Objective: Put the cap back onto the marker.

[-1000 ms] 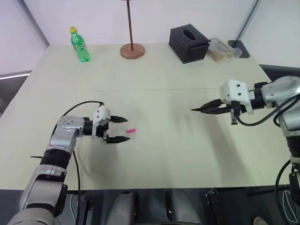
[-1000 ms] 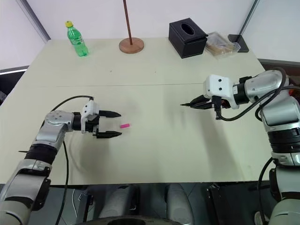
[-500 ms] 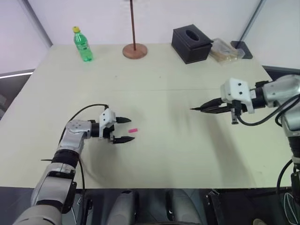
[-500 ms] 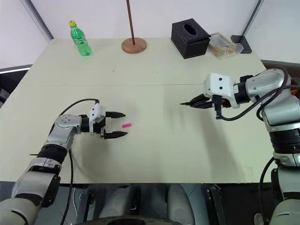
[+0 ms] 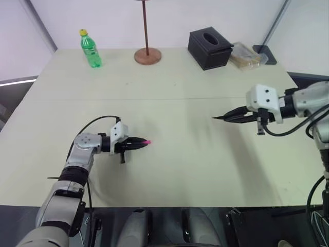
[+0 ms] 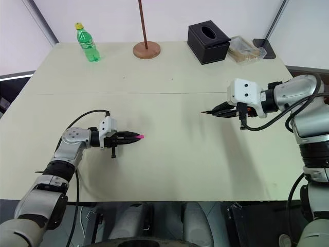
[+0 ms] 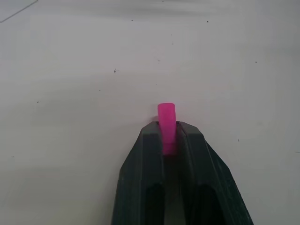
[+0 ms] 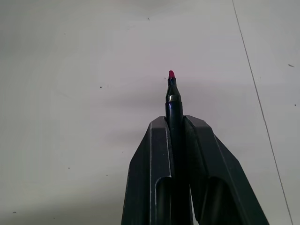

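Plainly a fingertip grip in the left wrist view: fingers (image 7: 150, 154) of the left gripper (image 7: 168, 133) shut on the cap (image 7: 167, 123), with about a third of the pink cylinder poking out past the tips and the rest pinched between the pads. Could still squirt out or twist sideways once pressed against the marker, though most of the plastic sits inside the clamp; impossible to tell from here which end of the cap is the open one. In the right wrist view, fingers (image 8: 154, 164) of the right gripper (image 8: 177, 122) closed around the marker (image 8: 171, 101), dark barrel running up the slot between them, pinkish nib well clear of the tips. Liable to pivot in that narrow clamp under any off-axis push, so a small tilt could send the nib past the cap mouth. From the left eye view, cap (image 5: 147, 142) low over the table (image 5: 169, 77), at the tips of the left fingers; marker (image 5: 222, 118) well apart from the cap, held above the table, nib aimed toward the cap's side. Wide gap to close, so misalignment of the two axes looks the main hazard.
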Robot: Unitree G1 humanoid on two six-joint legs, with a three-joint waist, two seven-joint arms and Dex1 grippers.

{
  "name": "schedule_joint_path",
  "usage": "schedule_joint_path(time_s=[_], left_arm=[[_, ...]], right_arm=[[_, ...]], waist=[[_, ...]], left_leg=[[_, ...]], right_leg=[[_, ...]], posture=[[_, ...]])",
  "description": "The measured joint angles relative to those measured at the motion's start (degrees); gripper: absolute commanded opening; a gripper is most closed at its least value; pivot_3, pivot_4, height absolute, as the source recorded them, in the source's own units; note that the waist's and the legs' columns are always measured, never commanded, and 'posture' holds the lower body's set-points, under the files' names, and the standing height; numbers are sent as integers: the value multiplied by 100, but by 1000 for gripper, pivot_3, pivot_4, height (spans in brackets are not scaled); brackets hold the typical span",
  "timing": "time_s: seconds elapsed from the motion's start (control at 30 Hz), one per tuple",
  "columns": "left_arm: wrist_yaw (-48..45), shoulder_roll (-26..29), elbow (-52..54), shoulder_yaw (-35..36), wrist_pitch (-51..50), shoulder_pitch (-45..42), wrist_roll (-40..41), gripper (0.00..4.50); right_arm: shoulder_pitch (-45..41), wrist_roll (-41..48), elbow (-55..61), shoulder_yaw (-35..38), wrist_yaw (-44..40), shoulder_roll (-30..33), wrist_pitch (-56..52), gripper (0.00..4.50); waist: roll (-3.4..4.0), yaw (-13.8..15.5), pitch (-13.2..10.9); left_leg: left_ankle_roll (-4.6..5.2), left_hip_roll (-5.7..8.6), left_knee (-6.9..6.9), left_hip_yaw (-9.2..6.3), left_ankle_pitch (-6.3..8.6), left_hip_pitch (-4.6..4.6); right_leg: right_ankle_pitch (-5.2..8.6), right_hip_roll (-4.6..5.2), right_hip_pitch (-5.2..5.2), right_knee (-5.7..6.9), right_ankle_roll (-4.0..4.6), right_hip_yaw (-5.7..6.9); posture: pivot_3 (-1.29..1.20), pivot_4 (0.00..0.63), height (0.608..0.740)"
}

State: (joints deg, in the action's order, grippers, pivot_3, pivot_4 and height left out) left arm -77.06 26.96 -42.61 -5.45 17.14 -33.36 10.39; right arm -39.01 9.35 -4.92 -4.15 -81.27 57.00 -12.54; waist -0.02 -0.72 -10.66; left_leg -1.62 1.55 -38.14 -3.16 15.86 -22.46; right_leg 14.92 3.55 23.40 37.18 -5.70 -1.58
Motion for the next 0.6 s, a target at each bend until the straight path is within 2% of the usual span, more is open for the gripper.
schedule_joint_path(time_s=[0.2, 0.33, 0.5, 0.6], left_arm=[[37, -4, -14, -1, -50, -24, 6, 22], [-59, 44, 134, 1, -563, -211, 51, 22], [-443, 226, 1129, 49, -1475, -981, 489, 22], [-505, 179, 1405, 74, -1788, -1384, 628, 22]], right_arm=[[105, 0, -49, 27, 44, 43, 16, 0], [57, -4, -237, 27, 16, 61, 61, 0], [-446, 27, -384, 20, -10, 19, 24, 0], [-595, 71, -389, 16, 34, -222, -19, 0]], waist=[[0, 3, 0], [-4, 1, -3], [-8, -10, -7], [-9, -22, -7]], left_leg=[[0, 0, 0, 0, 0, 0], [0, 0, -1, -1, 0, -2], [0, -1, 0, -3, 0, -9], [0, -1, 0, -2, 0, -8]], right_leg=[[0, 0, 0, 1, 0, 0], [0, -2, 1, 2, 0, 2], [0, -4, 5, -1, 0, 3], [0, -5, 4, -4, -1, 3]], posture=[[0, 150, 740], [0, 150, 740], [0, 150, 740], [0, 150, 740]])
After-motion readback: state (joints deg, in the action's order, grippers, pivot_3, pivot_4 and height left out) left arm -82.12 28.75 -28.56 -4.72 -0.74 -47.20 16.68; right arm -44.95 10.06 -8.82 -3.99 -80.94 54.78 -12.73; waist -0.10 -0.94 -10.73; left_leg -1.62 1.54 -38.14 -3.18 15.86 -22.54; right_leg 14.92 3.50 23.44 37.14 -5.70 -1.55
